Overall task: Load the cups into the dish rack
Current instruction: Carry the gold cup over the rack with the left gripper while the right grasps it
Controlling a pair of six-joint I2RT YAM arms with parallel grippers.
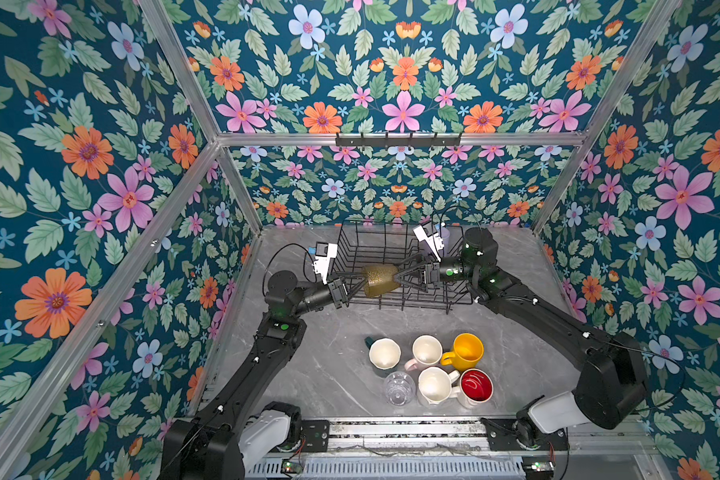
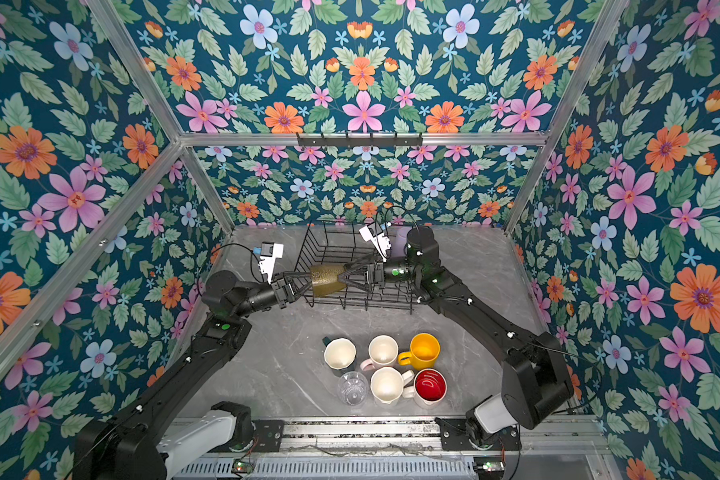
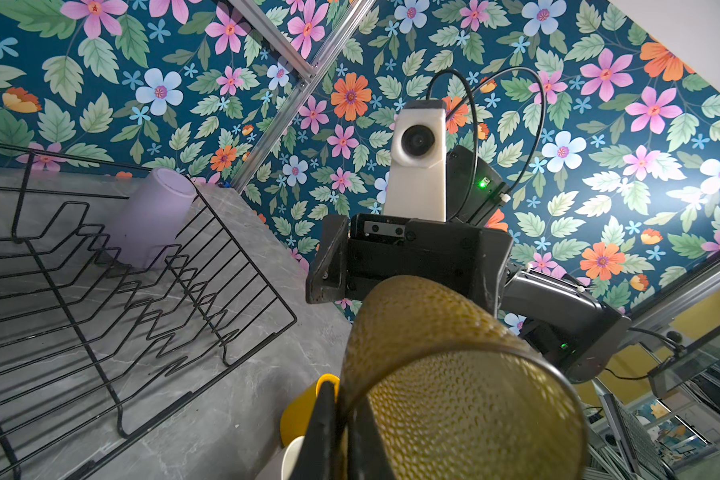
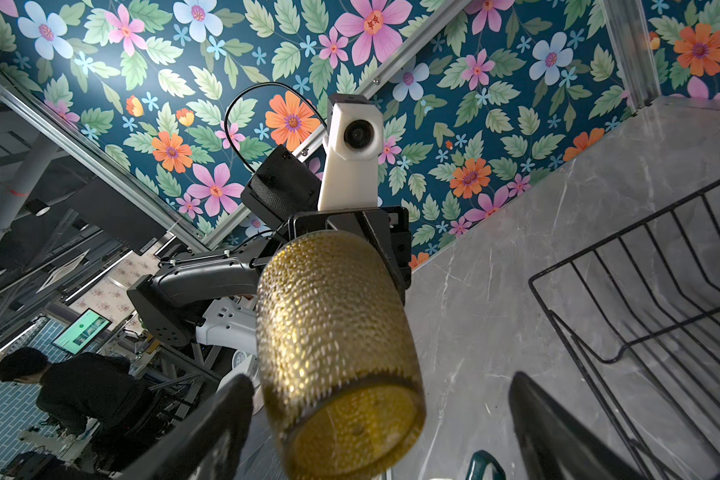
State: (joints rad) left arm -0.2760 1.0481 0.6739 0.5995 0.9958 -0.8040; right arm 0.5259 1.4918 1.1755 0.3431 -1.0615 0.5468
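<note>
Two black robot arms meet above a grey marble tabletop (image 1: 308,353) inside a booth lined with floral wallpaper. A black wire dish rack (image 1: 445,308) stands toward the far edge of the tabletop.

Between the arms, an olive-brown glass (image 1: 380,280) hangs in the air on its side. Its mouth faces the left gripper (image 1: 361,286) and its base faces the right gripper (image 1: 400,277). In both top views the glass overlaps the near side of the rack. The wrist views show the rack off to one side, so I cannot tell whether the glass is truly over it.

The left jaws are pressed together on the rim of the glass, one inside the mouth and one outside. The right jaws are spread wide on either side of the base and are not touching it.

A lilac tumbler (image 3: 150,216) stands upside down at the far right corner of the rack, apparently inside the wires.

Six cups wait in a cluster by the near edge, right of centre:
- a dark teal mug (image 1: 384,353)
- a pale pink mug (image 1: 427,351)
- a yellow mug (image 1: 466,351)
- a clear glass (image 1: 399,387)
- a white faceted mug (image 1: 435,385)
- a red-lined mug (image 1: 476,386)

This looks like a hand-over of the glass from left to right, early in the loading. Next, the right jaws would need to close squarely on the base. Only then should the left jaws let go of the rim, or the glass may slip or drop.
</note>
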